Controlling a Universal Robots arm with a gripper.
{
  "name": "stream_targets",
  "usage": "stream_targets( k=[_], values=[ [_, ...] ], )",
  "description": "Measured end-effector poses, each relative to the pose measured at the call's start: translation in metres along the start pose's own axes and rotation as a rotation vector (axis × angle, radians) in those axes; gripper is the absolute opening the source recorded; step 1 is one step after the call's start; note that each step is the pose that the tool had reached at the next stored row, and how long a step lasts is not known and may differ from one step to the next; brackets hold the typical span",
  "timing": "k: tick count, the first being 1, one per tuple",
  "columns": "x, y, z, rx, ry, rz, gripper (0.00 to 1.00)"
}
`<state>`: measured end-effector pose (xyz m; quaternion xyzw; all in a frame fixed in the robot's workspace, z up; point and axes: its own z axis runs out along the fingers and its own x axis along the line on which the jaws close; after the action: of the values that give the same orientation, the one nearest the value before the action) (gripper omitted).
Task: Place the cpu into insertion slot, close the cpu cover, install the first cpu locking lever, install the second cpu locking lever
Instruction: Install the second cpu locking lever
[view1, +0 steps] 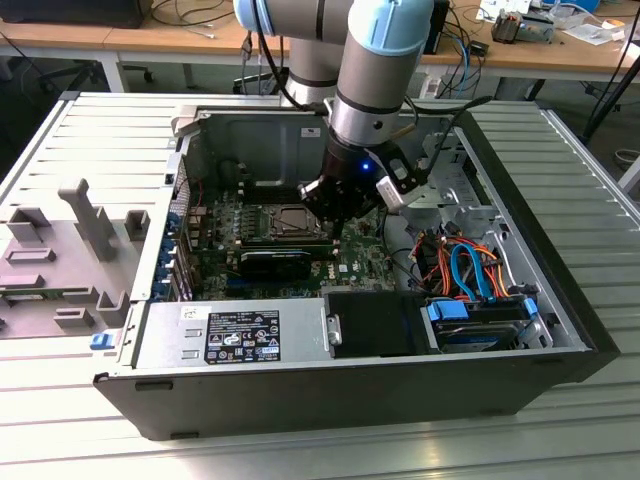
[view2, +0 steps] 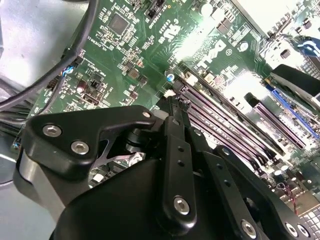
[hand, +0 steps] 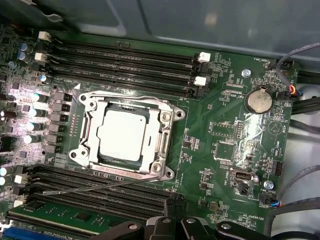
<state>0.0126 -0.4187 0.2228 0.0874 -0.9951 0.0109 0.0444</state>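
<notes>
Silver-grey square cpu (hand: 122, 135) sits in the dark-rimmed insertion slot (hand: 89, 131), w/ thin silvery cpu cover (hand: 165, 131) down around it. Thin wire locking lever (hand: 95, 185) looks unlatched beside the socket; risk: it slips past its hook or scrapes the green motherboard (hand: 220, 145) if pushed off-line. Black gripper (view1: 345, 200) hovers just beside the socket; it's closed.

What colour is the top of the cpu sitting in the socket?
Pale silver-grey, plain metal; the cpu shows best in the first wrist view.
</notes>
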Motion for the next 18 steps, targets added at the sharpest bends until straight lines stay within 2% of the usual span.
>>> stream_targets(
  k=[1, 3, 4, 6, 9, 12, 18],
  values=[
    [0.0, 0.0, 0.0, -0.0001, 0.0, 0.001, 0.11],
    [0.0, 0.0, 0.0011, -0.0044, 0.0009, 0.057, 0.11],
    [-0.0001, 0.0001, 0.0011, -0.0051, 0.001, 0.065, 0.11],
    [0.0004, 0.0002, 0.0014, -0.0064, 0.0009, 0.068, 0.11],
    [0.0101, 0.0019, 0.0028, -0.0139, -0.0012, 0.067, 0.11],
    [0.0165, 0.003, 0.0041, -0.0181, -0.0032, 0.067, 0.11],
    [0.0197, 0.003, 0.0091, -0.0205, -0.0034, 0.067, 0.11]
  ],
)
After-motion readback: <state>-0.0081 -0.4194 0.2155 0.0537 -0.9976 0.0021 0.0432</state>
